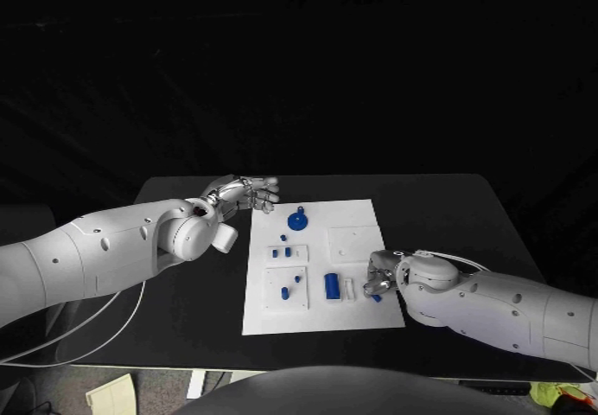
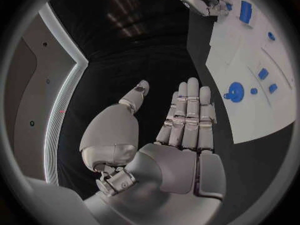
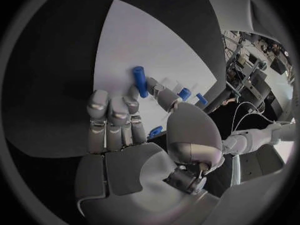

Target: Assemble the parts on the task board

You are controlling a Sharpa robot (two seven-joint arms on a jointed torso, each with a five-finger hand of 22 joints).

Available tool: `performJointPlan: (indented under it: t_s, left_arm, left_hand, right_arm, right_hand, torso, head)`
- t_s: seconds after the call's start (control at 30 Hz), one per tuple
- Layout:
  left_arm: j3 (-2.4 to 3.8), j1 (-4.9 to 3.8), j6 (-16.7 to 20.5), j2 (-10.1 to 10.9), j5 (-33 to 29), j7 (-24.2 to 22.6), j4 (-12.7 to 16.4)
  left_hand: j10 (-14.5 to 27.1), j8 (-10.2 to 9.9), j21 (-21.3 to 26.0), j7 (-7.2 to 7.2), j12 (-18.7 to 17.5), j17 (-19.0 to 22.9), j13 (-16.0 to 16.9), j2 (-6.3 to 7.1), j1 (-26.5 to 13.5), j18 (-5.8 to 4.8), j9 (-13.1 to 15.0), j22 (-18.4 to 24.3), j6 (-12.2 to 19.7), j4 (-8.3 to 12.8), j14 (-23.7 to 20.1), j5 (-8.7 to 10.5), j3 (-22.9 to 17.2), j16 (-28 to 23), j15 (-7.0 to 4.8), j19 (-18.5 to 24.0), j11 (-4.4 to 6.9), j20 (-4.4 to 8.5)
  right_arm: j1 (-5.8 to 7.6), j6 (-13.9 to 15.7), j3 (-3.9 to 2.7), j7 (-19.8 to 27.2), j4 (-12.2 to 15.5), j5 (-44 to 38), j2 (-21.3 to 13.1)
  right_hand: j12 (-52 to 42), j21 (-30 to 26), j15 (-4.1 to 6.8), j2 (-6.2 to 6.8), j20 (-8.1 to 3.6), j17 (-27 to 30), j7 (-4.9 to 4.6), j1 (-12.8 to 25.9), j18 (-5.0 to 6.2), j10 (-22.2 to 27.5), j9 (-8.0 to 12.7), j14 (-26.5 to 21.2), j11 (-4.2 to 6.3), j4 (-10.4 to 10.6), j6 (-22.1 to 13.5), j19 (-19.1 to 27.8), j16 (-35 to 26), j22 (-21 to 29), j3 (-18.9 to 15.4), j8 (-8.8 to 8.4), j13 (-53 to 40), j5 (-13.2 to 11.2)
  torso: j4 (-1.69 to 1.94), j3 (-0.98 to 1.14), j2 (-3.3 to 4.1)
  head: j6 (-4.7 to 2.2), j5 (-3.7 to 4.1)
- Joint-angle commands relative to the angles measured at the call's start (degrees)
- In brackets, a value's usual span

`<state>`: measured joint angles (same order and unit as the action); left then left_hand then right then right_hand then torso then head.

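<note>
The left hand [image 1: 244, 192] hovers at the far left corner of the task board [image 1: 361, 316], its fingers [image 2: 187, 110] straight and apart with nothing in them. The right hand [image 1: 389, 275] sits low over the board's near right part, fingers curled down toward the plate; a small blue piece [image 1: 375, 298] lies just beside or under its fingertips, and I cannot tell whether the hand pinches it or merely touches the board there. In the right wrist view a small blue part [image 3: 155, 131] shows close under the palm.

On the white board, a blue cylinder [image 1: 332, 286] lies near the middle of the near half, just left of the right hand. A round blue disc with a stem [image 1: 298, 220] lies in the far part, near the left hand. Two small blue pegs [image 1: 282, 252] sit side by side left of centre, and two more small blue pieces [image 1: 292, 286] lie on a raised white block nearer the robot. The board rests on the black table [image 1: 461, 207].
</note>
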<state>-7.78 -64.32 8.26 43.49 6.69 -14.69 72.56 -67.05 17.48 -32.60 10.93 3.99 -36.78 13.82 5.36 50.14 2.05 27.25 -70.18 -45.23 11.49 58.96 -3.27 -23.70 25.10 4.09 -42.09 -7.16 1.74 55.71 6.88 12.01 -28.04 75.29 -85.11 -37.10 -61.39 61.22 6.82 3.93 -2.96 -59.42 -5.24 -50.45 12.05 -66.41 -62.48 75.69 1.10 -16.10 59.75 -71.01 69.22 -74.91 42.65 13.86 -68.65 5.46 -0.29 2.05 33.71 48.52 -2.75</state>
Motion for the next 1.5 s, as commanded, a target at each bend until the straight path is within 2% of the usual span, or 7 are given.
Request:
performJointPlan:
  t_s: [0.03, 0.17, 0.27, 0.57, 0.87, 1.27, 1.5]
  left_arm:
    - [0.05, -0.08, -0.7, -0.1, -0.3, -0.3, 0.1]
    - [0.05, -0.08, -0.7, 0.0, -0.3, -0.3, 0.2]
    - [0.05, -0.08, -0.7, 0.0, -0.3, -0.3, 0.2]
    - [0.05, -0.08, -0.8, -0.1, -0.3, -0.3, 0.1]
    - [0.05, -0.08, -0.7, 0.0, -0.3, -0.3, 0.2]
    - [0.05, -0.09, -0.9, -0.2, -0.3, -0.2, 0.2]
    - [0.05, -0.11, -1.1, -0.3, -0.2, 0.0, 0.3]
  left_hand:
    - [0.4, 0.3, 0.4, -0.14, 0.2, -0.1, -0.1, -0.66, 0.0, 1.02, -0.1, -0.1, 0.5, -0.2, 0.4, -0.01, -0.1, -0.3, -0.09, -0.2, 0.01, -0.06]
    - [0.4, 0.3, 0.4, -0.14, 0.2, -0.1, -0.1, -0.67, 0.0, 1.02, -0.1, -0.1, 0.5, -0.2, 0.4, -0.02, -0.1, -0.3, -0.09, -0.2, 0.01, -0.06]
    - [0.4, 0.3, 0.4, -0.15, 0.2, -0.1, -0.1, -0.68, 0.0, 1.01, -0.1, -0.1, 0.5, -0.2, 0.4, -0.01, -0.1, -0.4, -0.09, -0.2, 0.01, -0.06]
    - [0.4, 0.3, 0.4, -0.15, 0.2, -0.2, -0.1, -0.69, 0.0, 1.01, -0.1, -0.1, 0.5, -0.2, 0.4, -0.01, -0.1, -0.4, -0.09, -0.2, 0.01, -0.05]
    - [0.4, 0.4, 0.4, -0.15, 0.2, -0.2, -0.1, -0.69, 0.1, 1.01, -0.1, -0.1, 0.5, -0.1, 0.5, -0.01, -0.1, -0.4, -0.09, -0.2, 0.01, -0.05]
    - [0.4, 0.4, 0.5, -0.14, 0.2, -0.3, -0.1, -0.65, 0.1, 1.00, -0.1, -0.2, 0.5, -0.1, 0.5, -0.01, -0.1, -0.5, -0.09, -0.2, 0.01, -0.05]
    - [0.5, 0.4, 0.5, -0.14, 0.2, -0.3, -0.1, -0.65, 0.1, 1.00, -0.1, -0.2, 0.5, -0.1, 0.5, 0.00, -0.1, -0.5, -0.09, -0.2, 0.01, -0.06]
  right_arm:
    - [-1.35, -4.3, 1.03, -0.6, -1.2, 11.6, -0.8]
    - [-1.14, -4.0, 0.98, -0.3, -1.0, 13.0, -1.1]
    - [-0.84, -3.3, 0.83, -0.2, -0.8, 13.0, -1.4]
    - [0.73, 0.9, -0.99, 1.2, 1.0, 16.7, -2.5]
    - [0.83, 3.5, -2.37, 2.4, 2.3, 22.7, -2.3]
    - [0.93, 1.1, -2.50, 2.3, 2.0, 25.3, -0.6]
    - [0.94, -0.3, -2.34, 1.2, 0.1, 23.1, 0.7]
  right_hand:
    - [0.3, 0.4, 0.12, -1.49, 0.31, 0.0, 0.01, 1.2, 2.95, -0.4, 28.2, 0.2, -0.05, 0.4, 0.5, -0.2, 0.0, -0.9, 0.5, 0.12, 0.1, 0.8]
    - [0.3, 0.4, 0.16, -2.35, 0.24, -0.1, 0.01, 2.4, 2.95, -0.4, 28.4, 0.1, 0.00, 0.4, 0.6, -0.3, 0.0, -0.9, 0.8, 0.08, 0.1, 1.6]
    - [0.3, 0.4, 0.18, -2.25, 0.20, -0.1, 0.03, 2.9, 2.95, -0.5, 28.5, 0.1, 0.02, 0.3, 0.7, -0.3, 0.0, -0.9, 0.8, 0.11, 0.1, 2.0]
    - [0.3, 0.5, 0.25, -1.21, 0.04, -0.2, 0.09, 4.3, 2.95, -0.6, 28.6, 0.1, 0.09, 0.4, 0.8, -0.5, 0.1, -0.9, 0.3, 0.17, 0.1, 2.5]
    - [0.3, 0.5, 0.32, -0.77, -0.12, -0.2, 0.13, 4.6, 2.95, -0.6, 28.7, 0.1, 0.13, 0.3, 0.8, -0.6, 0.1, -0.8, -0.1, 0.17, 0.1, 3.0]
    - [0.3, 0.4, 0.33, -0.62, -0.22, -0.2, 0.11, 4.9, 2.95, -0.5, 28.8, 0.1, 0.12, 0.3, 0.8, -0.7, 0.1, -0.8, -0.5, 0.14, 0.1, 3.4]
    - [0.3, 0.4, 0.32, -0.55, -0.26, -0.2, 0.09, 5.2, 2.95, -0.5, 28.9, 0.1, 0.10, 0.3, 0.7, -0.7, 0.1, -0.7, -0.9, 0.11, 0.1, 3.3]
  torso:
    - [-0.05, 0.01, 0.02]
    - [-0.07, 0.02, 0.00]
    - [-0.10, 0.03, -0.01]
    - [-0.13, 0.06, -0.01]
    - [-0.03, 0.10, 0.10]
    - [-0.06, -0.02, -0.01]
    - [-0.02, -0.03, 0.00]
  head:
    - [0.01, -0.16]
    - [0.07, -0.25]
    - [0.06, -0.28]
    - [-0.04, -0.27]
    - [-0.01, -0.30]
    - [0.04, -0.21]
    - [-0.01, -0.14]
